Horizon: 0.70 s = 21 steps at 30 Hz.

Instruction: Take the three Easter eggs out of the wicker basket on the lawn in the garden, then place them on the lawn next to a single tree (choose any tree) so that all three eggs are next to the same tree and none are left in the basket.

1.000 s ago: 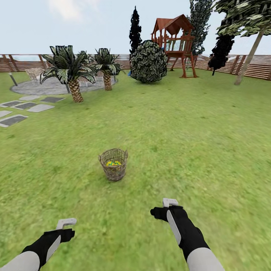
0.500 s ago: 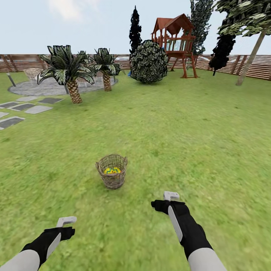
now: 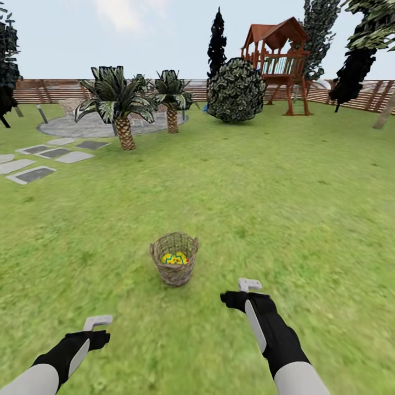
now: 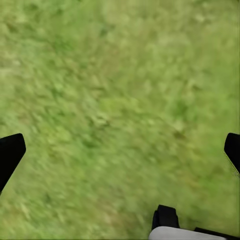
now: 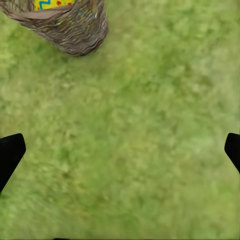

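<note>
The wicker basket (image 3: 174, 266) stands upright on the lawn (image 3: 285, 208), just ahead of me and slightly left of centre. Yellow Easter eggs (image 3: 175, 258) with blue zigzags lie inside it; I cannot tell how many. My right gripper (image 3: 249, 285) hovers open over the grass, to the right of the basket and nearer to me. In the right wrist view the basket (image 5: 70, 27) and an egg top (image 5: 52, 4) show beyond the spread fingers. My left gripper (image 3: 97, 322) is open and low at the left, over bare grass (image 4: 120, 100). A pale leaning tree trunk (image 3: 385, 112) stands far right.
Two small palms (image 3: 123, 118) and grey stepping stones (image 3: 34, 174) lie to the far left. A round dark bush (image 3: 236, 90) and a red-brown play tower (image 3: 280, 60) stand at the back before the slat fence (image 3: 49, 90). Open grass surrounds the basket.
The whole view has shifted right, so the camera has turned left, and the basket now looks closer and larger. My right arm rose slightly; both grippers stay open.
</note>
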Tool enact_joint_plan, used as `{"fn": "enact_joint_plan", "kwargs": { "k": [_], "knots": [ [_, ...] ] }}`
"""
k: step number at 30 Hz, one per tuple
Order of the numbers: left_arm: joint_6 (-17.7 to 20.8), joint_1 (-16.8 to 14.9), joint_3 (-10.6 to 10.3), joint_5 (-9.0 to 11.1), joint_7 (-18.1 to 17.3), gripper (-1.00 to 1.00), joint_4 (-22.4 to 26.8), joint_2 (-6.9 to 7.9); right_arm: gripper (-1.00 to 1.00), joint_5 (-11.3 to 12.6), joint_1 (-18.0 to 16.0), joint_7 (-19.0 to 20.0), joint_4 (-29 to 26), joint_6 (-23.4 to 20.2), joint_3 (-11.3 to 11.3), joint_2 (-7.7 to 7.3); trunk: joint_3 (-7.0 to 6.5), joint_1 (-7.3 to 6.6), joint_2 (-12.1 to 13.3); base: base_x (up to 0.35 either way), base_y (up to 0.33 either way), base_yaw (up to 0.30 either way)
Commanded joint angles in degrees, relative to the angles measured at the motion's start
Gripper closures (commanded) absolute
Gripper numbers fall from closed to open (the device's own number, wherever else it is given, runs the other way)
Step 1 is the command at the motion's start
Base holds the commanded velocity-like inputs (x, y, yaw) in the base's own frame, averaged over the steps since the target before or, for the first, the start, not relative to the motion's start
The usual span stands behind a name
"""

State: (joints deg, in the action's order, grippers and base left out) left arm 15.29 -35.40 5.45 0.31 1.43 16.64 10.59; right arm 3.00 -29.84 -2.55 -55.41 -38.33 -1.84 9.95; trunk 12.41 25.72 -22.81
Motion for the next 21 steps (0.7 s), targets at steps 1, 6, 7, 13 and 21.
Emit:
{"fn": "enact_joint_plan", "kwargs": {
  "k": [1, 6, 7, 13, 21],
  "knots": [
    [0.4, 0.0, 0.3, 0.1, 0.0, -1.0, 0.1, -0.03, -1.0, 0.3, 0.0, -0.3, -0.1, -0.3, -0.1, 0.05, 0.11, 0.07, -0.1, 0.333, 0.0, 0.013],
    [0.4, 0.0, 0.3, 0.1, 0.0, -1.0, 0.1, 0.06, -1.0, 0.4, 0.0, -0.2, -0.1, -0.2, -0.1, 0.05, 0.11, 0.07, -0.1, 0.324, 0.0, 0.004],
    [0.4, 0.0, 0.3, 0.1, 0.0, -1.0, 0.1, 0.09, -1.0, 0.4, 0.0, -0.2, -0.1, 0.0, -0.1, 0.05, 0.11, 0.07, -0.1, 0.32, 0.0, 0.001],
    [0.4, 0.0, 0.3, 0.1, 0.0, -1.0, 0.1, 0.18, -1.0, 0.3, 0.0, -0.2, -0.1, 0.8, -0.1, 0.05, 0.11, 0.07, -0.1, 0.32, 0.0, 0.0],
    [0.4, 0.0, 0.3, 0.1, 0.0, -1.0, 0.2, 0.37, -1.0, 0.3, 0.0, -0.3, -0.1, 0.9, -0.1, 0.05, 0.11, 0.07, -0.1, 0.319, 0.064, 0.164]
  ]
}}
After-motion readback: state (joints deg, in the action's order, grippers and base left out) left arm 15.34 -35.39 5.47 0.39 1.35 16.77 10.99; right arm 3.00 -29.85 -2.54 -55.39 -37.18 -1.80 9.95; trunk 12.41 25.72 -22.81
